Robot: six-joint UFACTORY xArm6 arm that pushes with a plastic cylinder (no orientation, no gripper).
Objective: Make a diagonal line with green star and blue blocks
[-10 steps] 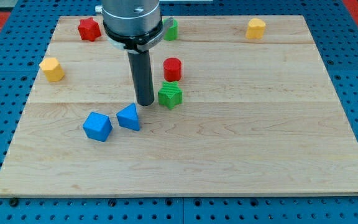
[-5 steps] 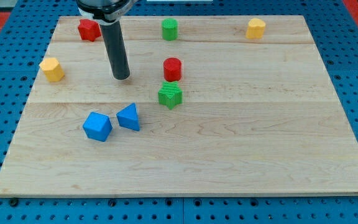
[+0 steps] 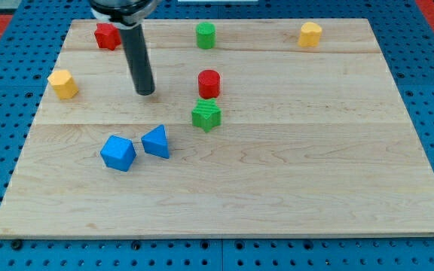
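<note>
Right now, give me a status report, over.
My tip touches nothing, behind the blue blocks. Green star, blue triangle, blue cube roughly diagonal. Red cylinder beside star.

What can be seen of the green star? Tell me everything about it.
The green star is a small, chunky block with a ridged, notched outline, in matte green that looks like painted wood or plastic. It lies flat on the wooden board, a little left of the view's centre. The red cylinder stands just above it, very close; whether they touch is unclear. The blue triangular block lies to its lower left, apart. My tip is up-left, not touching.
</note>
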